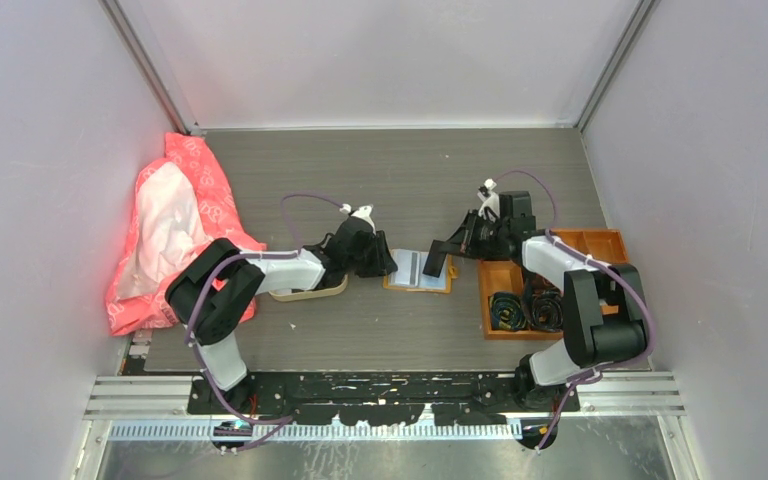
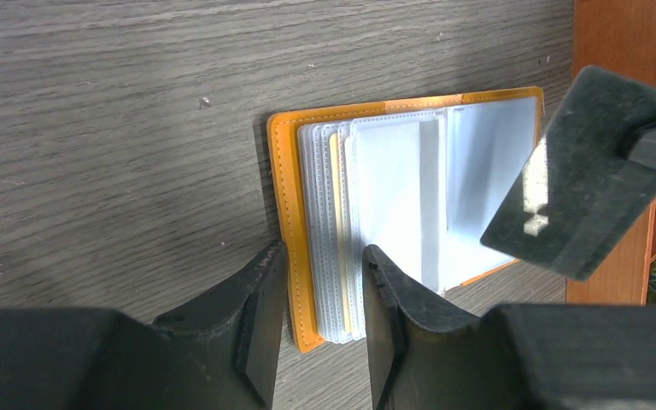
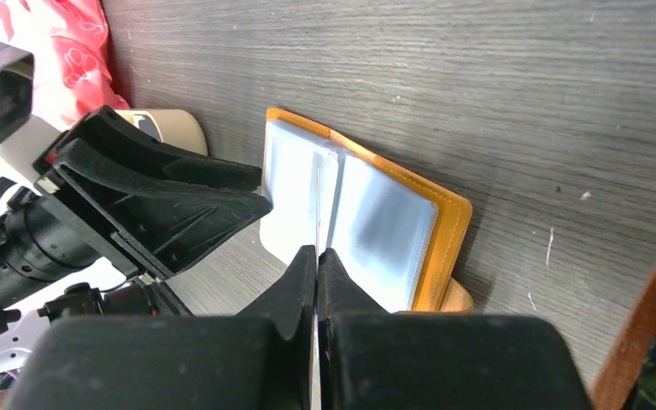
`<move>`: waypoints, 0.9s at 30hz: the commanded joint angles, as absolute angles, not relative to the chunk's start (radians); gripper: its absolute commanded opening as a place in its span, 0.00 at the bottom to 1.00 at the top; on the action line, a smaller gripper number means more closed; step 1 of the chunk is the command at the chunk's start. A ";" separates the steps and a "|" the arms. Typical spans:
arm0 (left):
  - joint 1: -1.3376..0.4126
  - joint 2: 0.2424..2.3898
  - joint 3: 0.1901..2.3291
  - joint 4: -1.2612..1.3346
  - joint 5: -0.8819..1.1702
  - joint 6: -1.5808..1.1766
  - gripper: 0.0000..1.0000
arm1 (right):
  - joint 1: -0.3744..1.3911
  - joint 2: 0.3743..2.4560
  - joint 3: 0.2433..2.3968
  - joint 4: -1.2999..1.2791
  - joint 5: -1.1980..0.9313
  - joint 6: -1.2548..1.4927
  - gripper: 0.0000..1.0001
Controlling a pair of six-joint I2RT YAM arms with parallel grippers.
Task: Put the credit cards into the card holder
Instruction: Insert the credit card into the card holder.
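Black fingers of the left gripper fill the bottom edge of its wrist view, cut off by the frame. They stand spread, and the near left corner of the card holder lies in the gap between them. One finger is just outside the orange cover and the other is over the stack of clear sleeves; whether either touches cannot be told. The holder lies open and flat near the centre of the table, between the two arms. Its sleeves are cloudy and glare-washed, so what they hold cannot be made out.

At the bottom centre of the right wrist view, the right gripper has its fingers pressed together on a thin black card. The card is seen edge-on above the holder's fold.

In the top view, the left arm covers most of a beige tray, hiding its contents. At right centre, the right arm partly covers an orange box with black coils. A pink bag slumps against the left wall.
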State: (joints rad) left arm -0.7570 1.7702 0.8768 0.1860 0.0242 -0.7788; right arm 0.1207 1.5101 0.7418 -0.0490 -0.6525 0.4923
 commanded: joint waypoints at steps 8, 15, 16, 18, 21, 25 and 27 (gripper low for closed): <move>-0.759 1.764 0.844 0.062 -0.010 -0.753 0.38 | 0.113 1.516 0.758 0.059 -0.709 0.516 0.01; -0.759 1.759 0.844 0.058 -0.005 -0.752 0.38 | 0.127 1.583 0.772 0.079 -0.710 0.531 0.01; -0.759 1.758 0.844 0.058 -0.004 -0.752 0.38 | 0.128 1.590 0.774 0.077 -0.709 0.531 0.01; -0.759 1.755 0.844 0.057 -0.005 -0.752 0.38 | 0.131 1.601 0.779 0.075 -0.707 0.528 0.01; -0.760 1.756 0.846 0.057 -0.005 -0.750 0.38 | 0.138 1.611 0.784 0.071 -0.706 0.522 0.01; -0.759 1.756 0.845 0.056 -0.004 -0.751 0.39 | 0.140 1.613 0.793 0.055 -0.709 0.516 0.01; -0.760 1.756 0.843 0.057 -0.005 -0.750 0.39 | 0.137 1.592 0.807 0.031 -0.702 0.493 0.01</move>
State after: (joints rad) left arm -0.7570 1.7630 0.8761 0.1703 0.0223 -0.7788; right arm 0.1318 1.6184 0.7483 0.0261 -0.6964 0.5243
